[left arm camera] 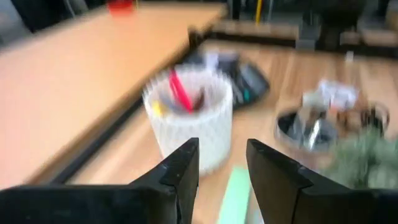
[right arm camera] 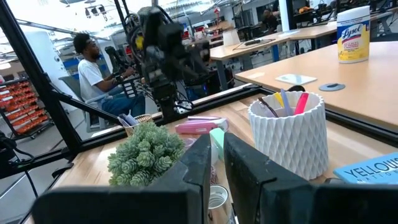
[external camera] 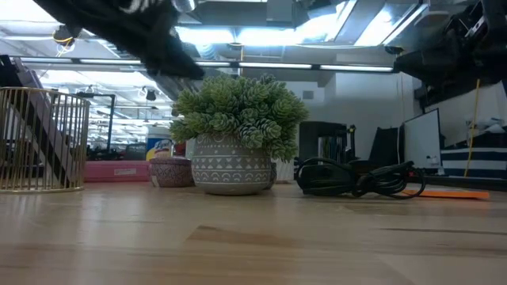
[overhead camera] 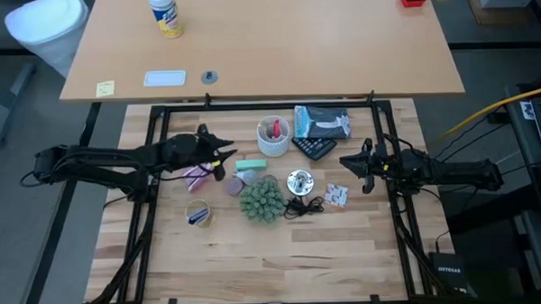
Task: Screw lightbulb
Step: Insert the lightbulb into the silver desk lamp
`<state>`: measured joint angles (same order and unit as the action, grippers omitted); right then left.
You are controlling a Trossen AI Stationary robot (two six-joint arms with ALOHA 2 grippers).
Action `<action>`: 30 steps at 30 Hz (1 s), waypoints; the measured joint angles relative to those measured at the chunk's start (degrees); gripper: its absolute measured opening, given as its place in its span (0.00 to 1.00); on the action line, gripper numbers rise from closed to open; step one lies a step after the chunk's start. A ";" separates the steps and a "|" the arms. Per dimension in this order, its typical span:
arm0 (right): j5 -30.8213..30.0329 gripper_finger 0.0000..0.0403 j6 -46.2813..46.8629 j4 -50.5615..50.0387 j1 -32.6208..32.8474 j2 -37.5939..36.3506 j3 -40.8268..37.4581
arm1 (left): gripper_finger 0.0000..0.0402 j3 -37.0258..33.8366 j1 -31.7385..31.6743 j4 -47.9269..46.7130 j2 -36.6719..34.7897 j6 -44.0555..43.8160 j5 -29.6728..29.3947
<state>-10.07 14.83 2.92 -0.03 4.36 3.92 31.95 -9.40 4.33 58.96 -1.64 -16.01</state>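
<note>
The round silver socket dish (overhead camera: 299, 181) lies on the wooden table, its black cord (overhead camera: 304, 205) coiled at its near side. A small pale shape sits in the dish's middle; whether it is the lightbulb I cannot tell. The dish also shows in the left wrist view (left arm camera: 308, 127). My left gripper (overhead camera: 221, 154) hovers left of the white pen cup (overhead camera: 273, 137), open and empty, its fingers toward the cup (left arm camera: 222, 158). My right gripper (overhead camera: 348, 163) hovers right of the dish with a narrow gap between its fingers (right arm camera: 217, 146), empty.
A green spiky plant in a patterned pot (overhead camera: 260, 199) stands left of the dish. Around it are a green eraser (overhead camera: 249, 165), pink items (overhead camera: 197, 177), a gold wire basket (overhead camera: 198, 213), a calculator (overhead camera: 314, 148), a blue packet (overhead camera: 322, 121) and a small packet (overhead camera: 335, 195). A person (right arm camera: 93, 71) sits beyond the table.
</note>
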 joint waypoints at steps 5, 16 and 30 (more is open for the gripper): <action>0.00 0.13 0.00 0.00 0.00 0.02 0.02 | 0.31 0.68 -1.93 -5.98 4.73 -2.98 8.40; 0.01 0.13 0.07 0.00 0.01 0.02 0.02 | 0.38 5.03 -2.41 -10.35 19.30 0.54 12.66; 0.02 0.13 0.07 -0.03 0.00 0.02 0.02 | 0.39 9.06 -0.81 -11.68 22.81 2.08 13.26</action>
<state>-10.04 14.90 2.89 -0.03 4.38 3.95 41.01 -10.22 -7.35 81.77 0.44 -2.75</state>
